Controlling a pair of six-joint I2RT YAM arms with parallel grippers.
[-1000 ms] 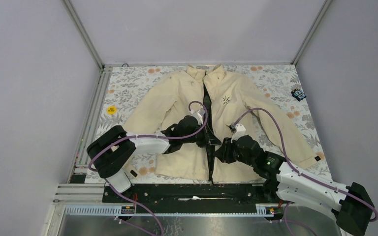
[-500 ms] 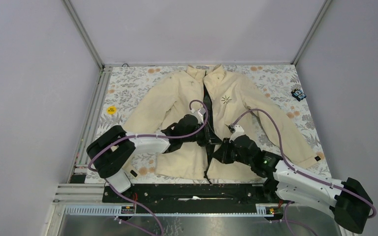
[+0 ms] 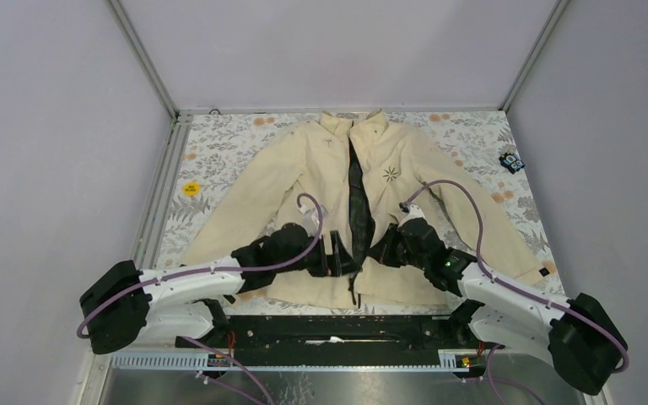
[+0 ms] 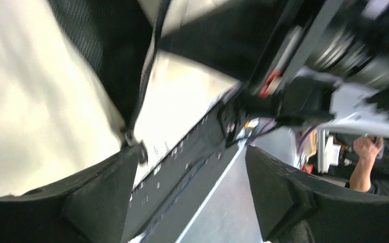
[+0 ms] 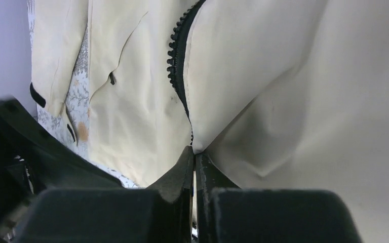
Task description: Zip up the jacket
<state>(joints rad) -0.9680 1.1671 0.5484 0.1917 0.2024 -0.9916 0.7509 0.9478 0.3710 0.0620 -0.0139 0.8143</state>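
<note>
The cream jacket lies flat on the floral cover, collar far, hem near. Its dark zipper stands apart down the front and dark lining shows. My left gripper hovers over the left front panel near the hem, just left of the zipper. In the blurred left wrist view this gripper is open with nothing between its fingers, and a zipper end hangs beside the left finger. My right gripper is shut on the jacket's right front edge. The right wrist view shows the pinched cream fabric below the zipper teeth.
A black rail runs along the near table edge under the hem. A yellow sticker lies at the left, and a small dark object at the far right. Grey walls close three sides. A person's hand shows beyond the table.
My left gripper let go, opened and drew back toward the hem. My right gripper shut on the jacket's front edge. The zipper gap in the middle has widened.
</note>
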